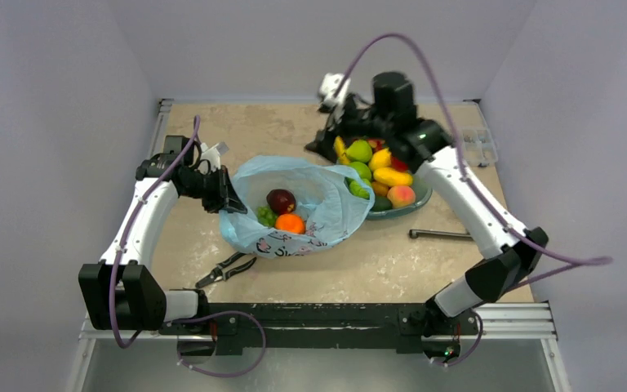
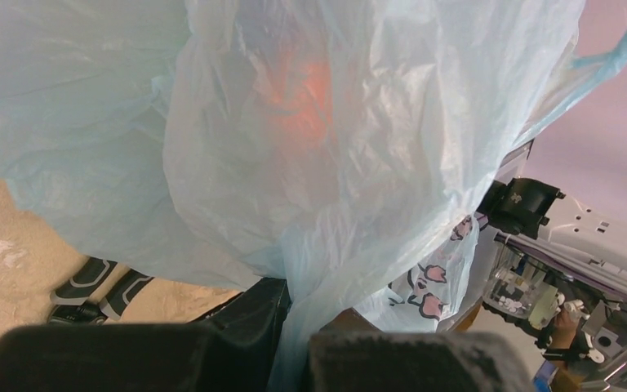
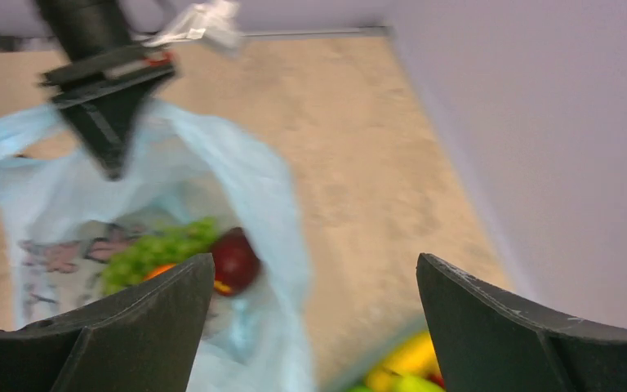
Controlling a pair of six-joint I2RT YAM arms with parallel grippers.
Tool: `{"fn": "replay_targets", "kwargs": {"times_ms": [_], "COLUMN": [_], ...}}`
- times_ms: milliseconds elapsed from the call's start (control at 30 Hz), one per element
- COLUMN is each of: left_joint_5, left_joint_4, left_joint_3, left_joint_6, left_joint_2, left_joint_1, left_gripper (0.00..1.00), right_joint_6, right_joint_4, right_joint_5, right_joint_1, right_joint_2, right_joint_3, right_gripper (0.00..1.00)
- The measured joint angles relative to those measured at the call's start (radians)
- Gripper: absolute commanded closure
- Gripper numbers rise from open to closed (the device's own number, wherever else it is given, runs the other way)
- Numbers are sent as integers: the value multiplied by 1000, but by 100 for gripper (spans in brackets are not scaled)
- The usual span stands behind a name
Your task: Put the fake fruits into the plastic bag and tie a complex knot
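The light-blue plastic bag (image 1: 294, 208) lies open mid-table and holds a dark red apple (image 1: 281, 200), an orange (image 1: 290, 223) and green grapes (image 1: 266, 216). My left gripper (image 1: 227, 194) is shut on the bag's left rim; in the left wrist view the plastic (image 2: 294, 163) runs down between my fingers. More fake fruits (image 1: 380, 173) are heaped in the teal dish (image 1: 415, 203) at the bag's right. My right gripper (image 1: 324, 147) is open and empty above the dish's far left edge; its view shows the bag (image 3: 237, 188), the apple (image 3: 234, 260) and grapes (image 3: 159, 249).
Black-handled pliers (image 1: 227, 268) lie on the table in front of the bag. A dark metal bar (image 1: 441, 234) lies at the right. A clear plastic box (image 1: 478, 145) sits at the far right edge. Walls close the table on three sides.
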State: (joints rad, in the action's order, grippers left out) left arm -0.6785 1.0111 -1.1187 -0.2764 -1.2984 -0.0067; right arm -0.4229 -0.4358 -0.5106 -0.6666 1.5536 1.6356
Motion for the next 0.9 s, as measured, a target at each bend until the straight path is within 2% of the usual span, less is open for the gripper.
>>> {"fn": "replay_targets", "kwargs": {"times_ms": [133,267,467,667,900], "left_joint_5": [-7,-13,-25,-26,-26], "left_joint_4": [-1,-2,-5,-5,-5], "left_joint_3": [0,0,0,0,0], "left_joint_6": [0,0,0,0,0], "left_joint_2": [0,-2,-12,-17,-17], "left_joint_1": [0,0,0,0,0], "left_gripper": [100,100,100,100,100], "right_joint_6": [-80,-258,-481,-602,-660], "right_joint_4": [-142,-318,-477,-494,-491], "right_joint_5": [-59,-39,68,180,283], "right_joint_1": [246,416,438,438,438], "right_joint_2": [-43,-55,50,194,325], "right_joint_3": [144,110,-20,-44,-40], "right_gripper": [21,33,47,53,55]}}
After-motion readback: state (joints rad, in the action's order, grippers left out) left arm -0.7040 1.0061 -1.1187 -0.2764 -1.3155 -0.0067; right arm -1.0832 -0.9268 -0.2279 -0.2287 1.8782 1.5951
